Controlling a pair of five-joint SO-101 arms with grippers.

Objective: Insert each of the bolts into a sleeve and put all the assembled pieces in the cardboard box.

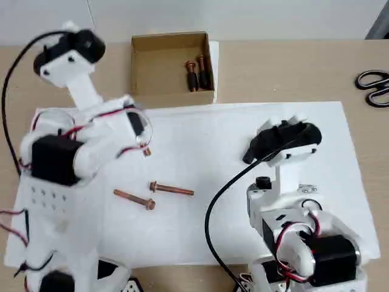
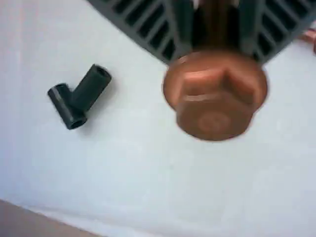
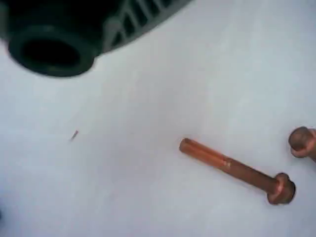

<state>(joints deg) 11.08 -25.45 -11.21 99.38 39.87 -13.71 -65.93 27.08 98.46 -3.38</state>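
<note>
Bolts first: your left hand [image 2: 216,19] is clamped on one bolt [image 2: 215,96], head facing the wrist camera, hanging over the white paper [image 1: 243,128] at roughly 9 o'clock on the desk [image 1: 292,67]. Two loose sleeves [image 2: 79,96] lie touching in a V on the paper near it. Your right hand [image 1: 281,141], over at 3 o'clock, looks closed on a black sleeve [image 3: 49,47], open end toward its camera. Two spare bolts [image 1: 171,189] lie just beside each other around 7 o'clock. The cardboard box [image 1: 152,73] sits at 11 o'clock, with two assembled pieces [image 1: 197,73] by its 3 o'clock wall. Scissors [image 1: 374,86] are at 2 o'clock, off the paper.
</note>
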